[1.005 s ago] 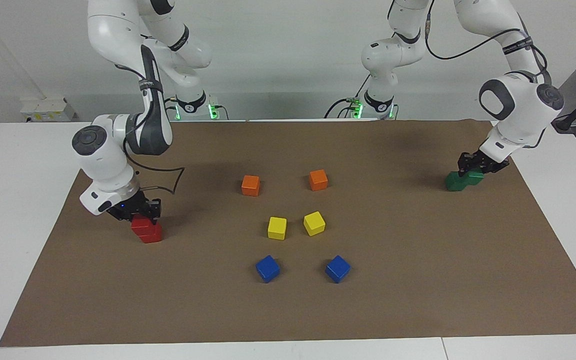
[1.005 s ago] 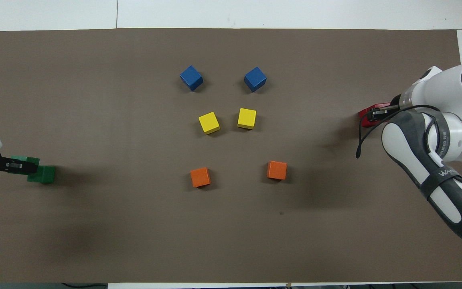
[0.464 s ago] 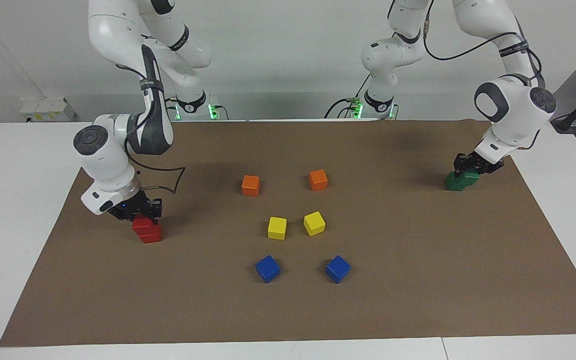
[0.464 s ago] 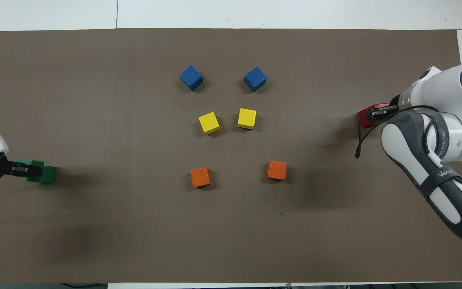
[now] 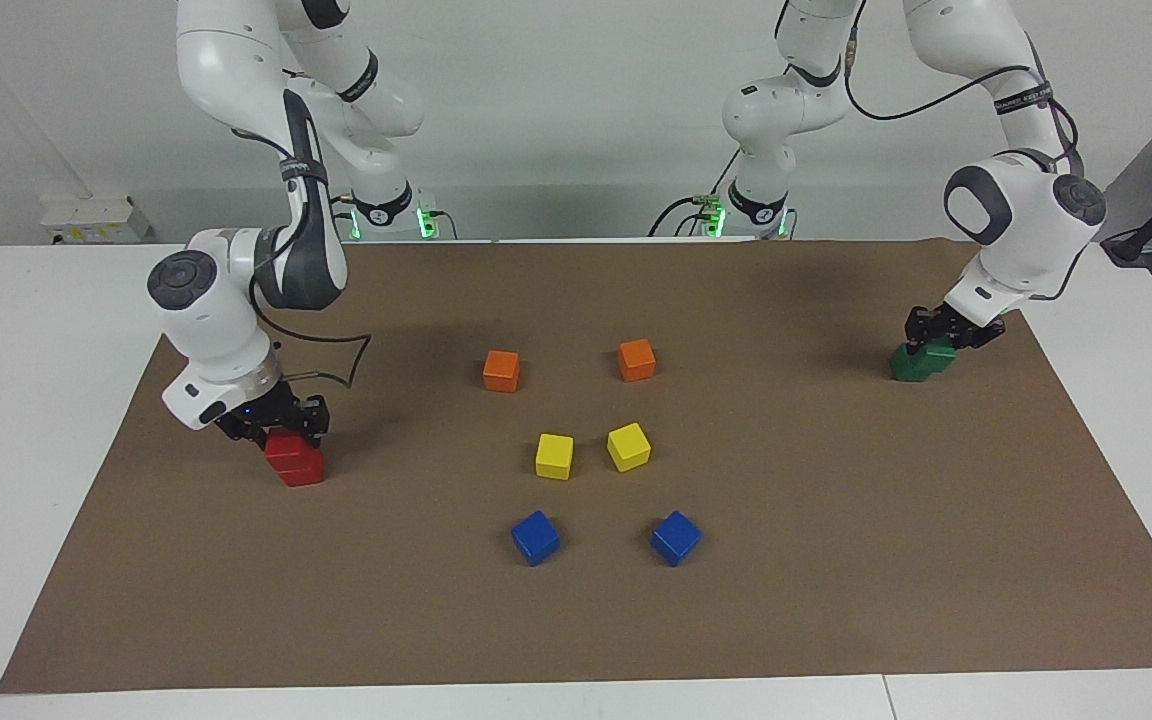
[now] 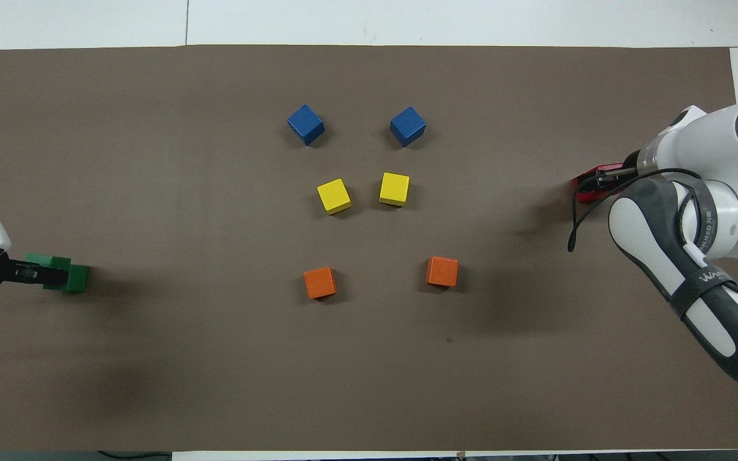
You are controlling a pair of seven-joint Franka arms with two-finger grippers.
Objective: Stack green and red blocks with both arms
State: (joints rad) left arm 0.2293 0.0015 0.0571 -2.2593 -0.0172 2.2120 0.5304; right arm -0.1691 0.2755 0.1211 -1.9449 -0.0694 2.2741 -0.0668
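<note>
My right gripper [image 5: 281, 432] has let go of a red block [image 5: 286, 450] that sits on top of the second red block [image 5: 302, 472], at the right arm's end of the mat. In the overhead view only a red edge [image 6: 588, 184] shows beside that gripper [image 6: 609, 179]. My left gripper [image 5: 939, 335] is letting go of a green block [image 5: 940, 351] that sits on the second green block [image 5: 914, 367], at the left arm's end. In the overhead view the left gripper [image 6: 29, 274] is over the green blocks [image 6: 76, 278].
In the middle of the brown mat [image 5: 836, 560] lie two orange cubes [image 5: 501, 371] [image 5: 637, 360], two yellow cubes [image 5: 554, 456] [image 5: 628, 447] and two blue cubes [image 5: 535, 537] [image 5: 675, 538], in rows going away from the robots.
The left gripper has opened further to let go of its green block on the second green block. The right gripper has opened fully and let go of its red block on the lower red block.
</note>
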